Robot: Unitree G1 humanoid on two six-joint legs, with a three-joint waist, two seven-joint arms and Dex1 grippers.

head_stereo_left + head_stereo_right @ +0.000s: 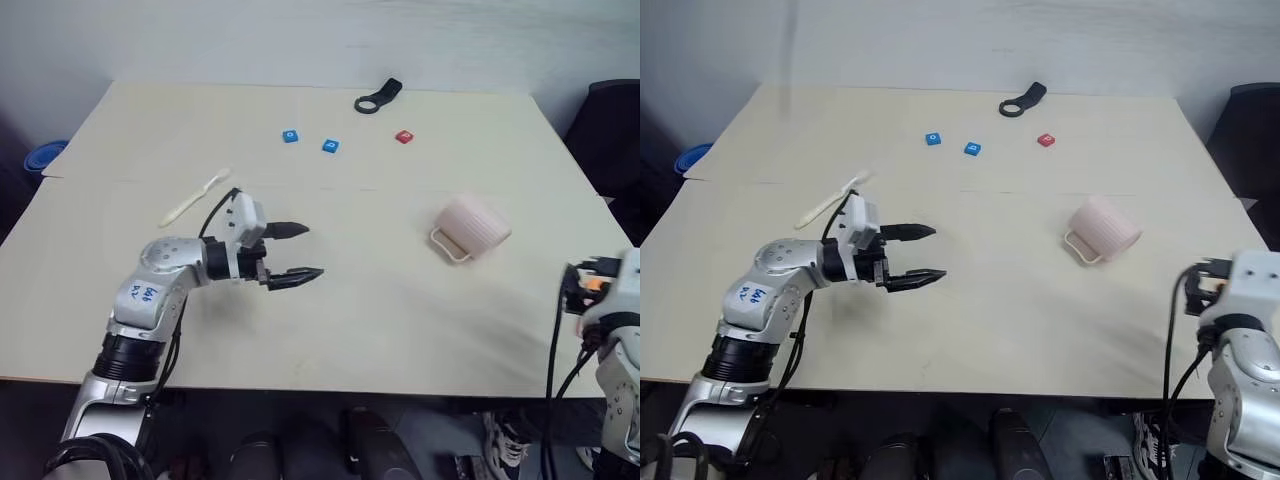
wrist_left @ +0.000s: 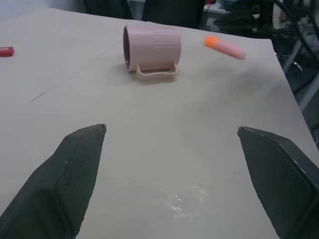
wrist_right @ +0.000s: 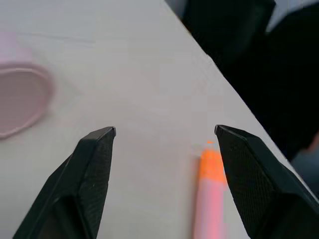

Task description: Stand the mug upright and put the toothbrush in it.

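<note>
At the table's right edge your right gripper, jaws spread and empty, is mostly cut off, while right of the spread, empty left gripper lies the tipped ribbed pink mug, and the toothbrush rests far left.

Illegible blue scrawl on left arm

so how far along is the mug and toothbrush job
Nothing looks done yet. The mug lies on its side, handle against the table. The toothbrush lies flat behind the open, empty left gripper. The right gripper is open, holding nothing. Left to do: standing the mug up, inserting the toothbrush.
</note>
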